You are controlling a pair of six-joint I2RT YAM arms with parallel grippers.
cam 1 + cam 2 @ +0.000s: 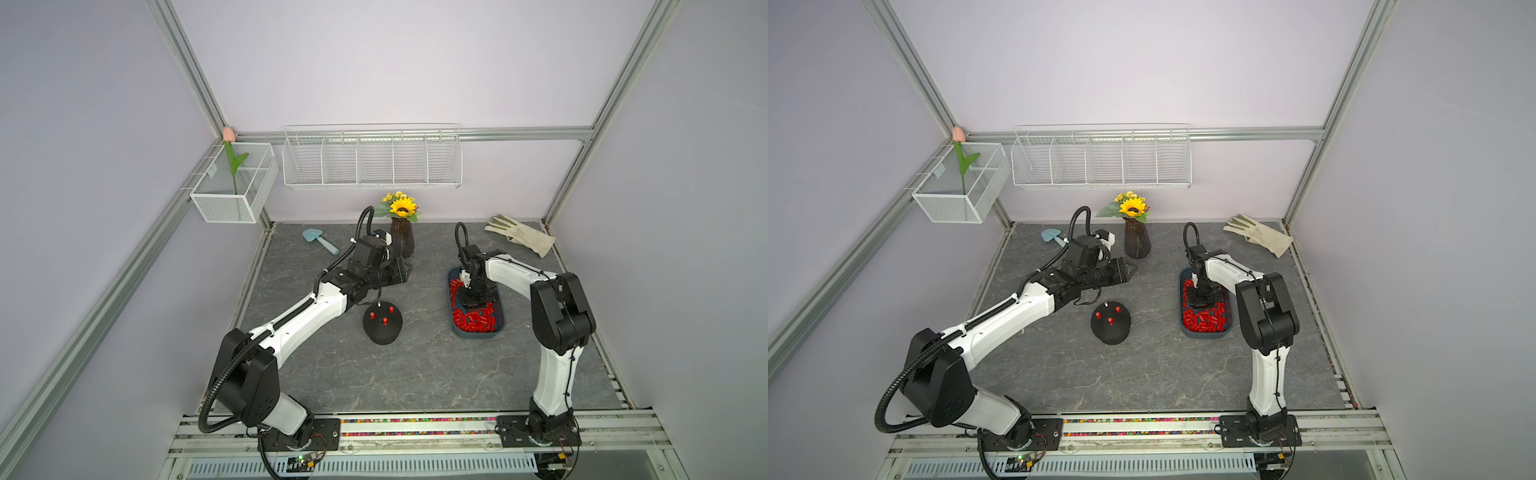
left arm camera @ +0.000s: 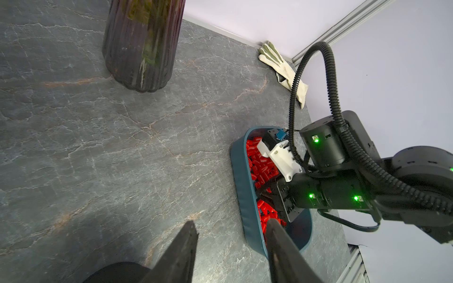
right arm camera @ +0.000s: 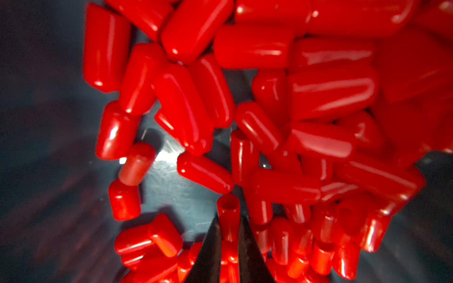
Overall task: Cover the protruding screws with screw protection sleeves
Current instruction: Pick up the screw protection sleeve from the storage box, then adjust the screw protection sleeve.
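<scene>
A black dome (image 1: 382, 330) (image 1: 1111, 332) stands mid-table. Three of its protruding screws wear red screw protection sleeves (image 1: 385, 321) (image 1: 1110, 320). One silver screw (image 1: 378, 305) (image 1: 1106, 304) at its far side is bare. Loose sleeves (image 1: 473, 321) (image 2: 259, 161) fill the dark blue tray (image 1: 476, 336) (image 1: 1204, 336) (image 2: 241, 186). My right gripper (image 1: 468, 305) (image 3: 229, 219) points down into the tray, its jaws part open on either side of one upright sleeve (image 3: 228, 208). My left gripper (image 1: 405, 270) (image 2: 231, 223) hovers open and empty beyond the dome, near the vase.
A dark vase (image 1: 402, 241) (image 2: 139, 46) with a sunflower stands at the back, close to the left wrist. A small blue shovel (image 1: 320, 241) lies at the back left and a white glove (image 1: 521, 235) at the back right. Wire baskets (image 1: 372, 158) hang on the wall.
</scene>
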